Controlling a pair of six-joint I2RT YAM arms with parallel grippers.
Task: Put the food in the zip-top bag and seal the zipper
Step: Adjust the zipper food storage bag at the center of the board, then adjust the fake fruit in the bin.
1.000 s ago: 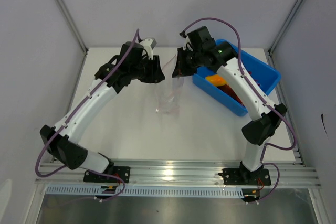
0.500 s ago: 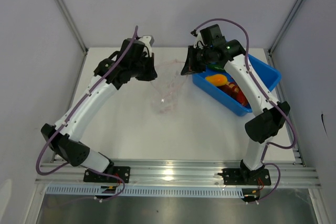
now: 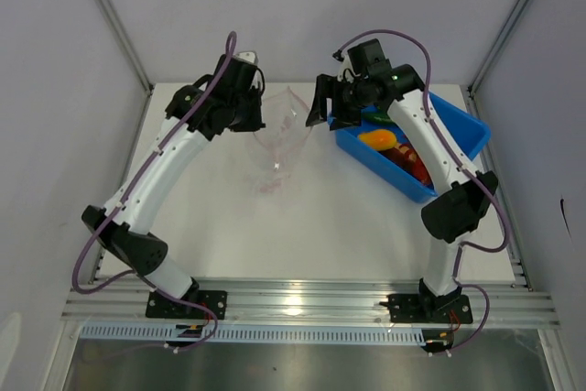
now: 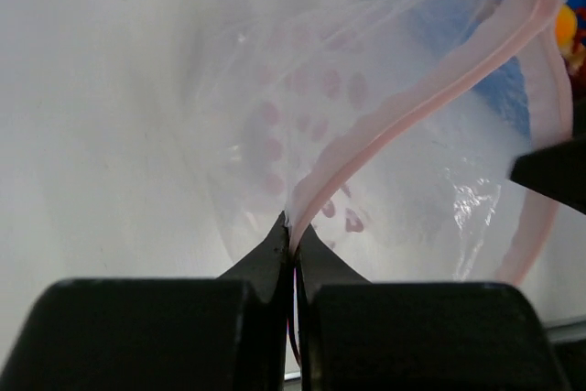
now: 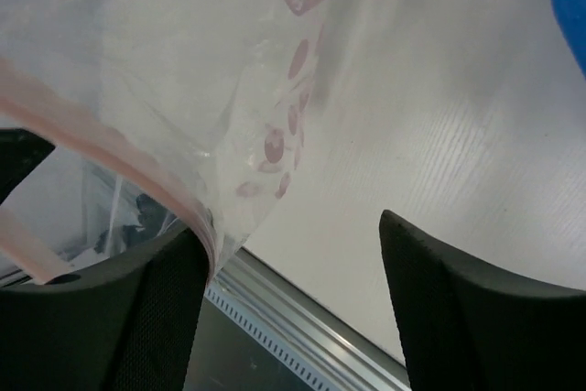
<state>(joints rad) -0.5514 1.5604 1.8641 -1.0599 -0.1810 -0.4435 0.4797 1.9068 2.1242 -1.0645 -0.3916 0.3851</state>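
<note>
The left arm has pulled back and up since a second ago, and the left jaws have shut on the bag. The right jaws have let go and now stand wide open.

The zip-top bag (image 3: 279,137) hangs from the left jaws near the back of the bench (image 3: 320,226). They pinch one side of the pink zipper (image 4: 403,112). The strip runs away from that pinch toward the right jaws, and the mouth gapes open between the two arms. The far side of the strip lies just beside one finger of the right jaws, maybe touching it.

The toy food (image 3: 377,139) sits in the blue bin (image 3: 458,125), just to the right of the right jaws. That arm is much nearer to it.

The bench is flat and white, with free room under the bag.
</note>
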